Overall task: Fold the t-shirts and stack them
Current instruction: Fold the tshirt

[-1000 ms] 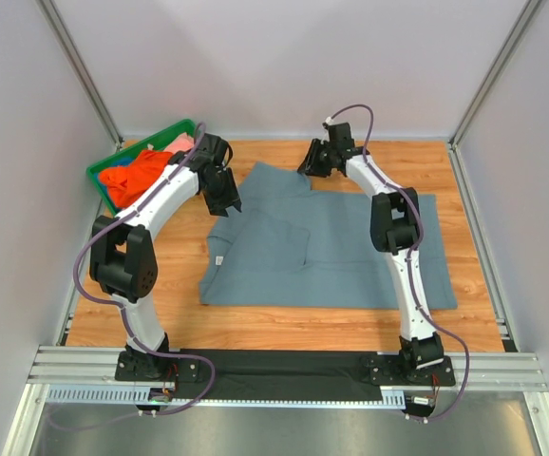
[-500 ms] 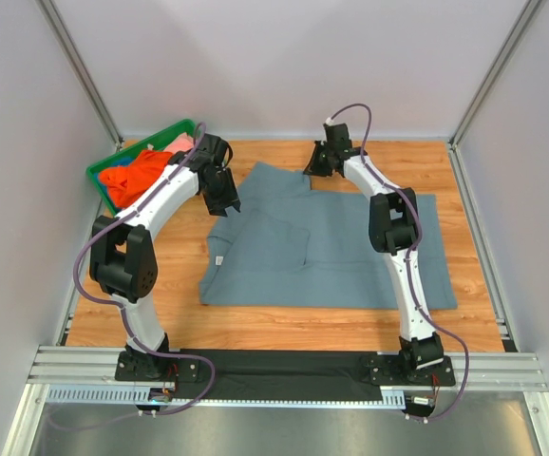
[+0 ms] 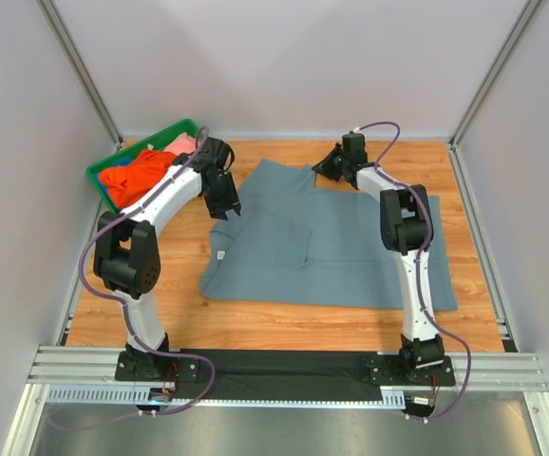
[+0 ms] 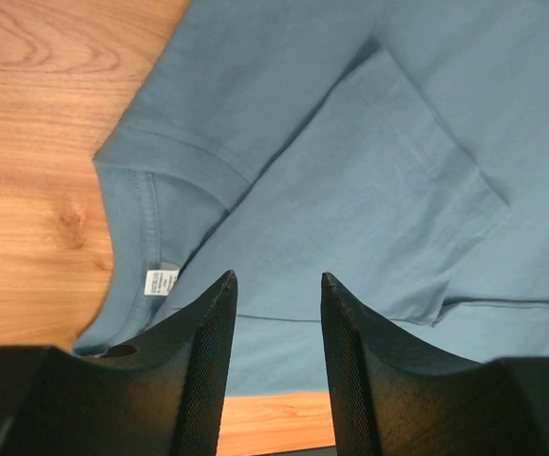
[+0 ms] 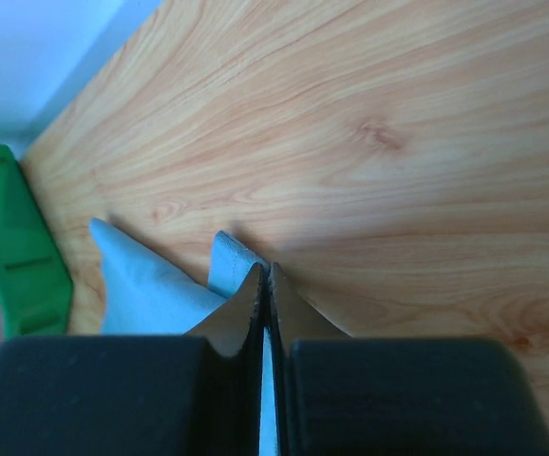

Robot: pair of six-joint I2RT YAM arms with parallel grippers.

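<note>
A slate grey-blue t-shirt [image 3: 322,242] lies spread on the wooden table, its collar and small white neck label [image 4: 160,281] to the left. My left gripper [image 4: 274,280] is open and empty, hovering above the shirt just right of the collar; in the top view it [image 3: 227,204] is over the shirt's upper left part. My right gripper [image 5: 266,273] is shut on the shirt's far edge [image 5: 232,261], pinching a fold of fabric near the table's back [image 3: 330,166]. An orange t-shirt [image 3: 137,176] and a pale pink one [image 3: 181,142] lie in the bin.
A green plastic bin [image 3: 104,169] stands at the back left corner; its wall also shows in the right wrist view [image 5: 18,256]. White enclosure walls ring the table. Bare wood lies right of the shirt [image 3: 464,237] and in front of it [image 3: 303,323].
My right gripper has moved right and back along the far edge, pulling the shirt's upper edge with it. The left gripper has shifted only slightly.
</note>
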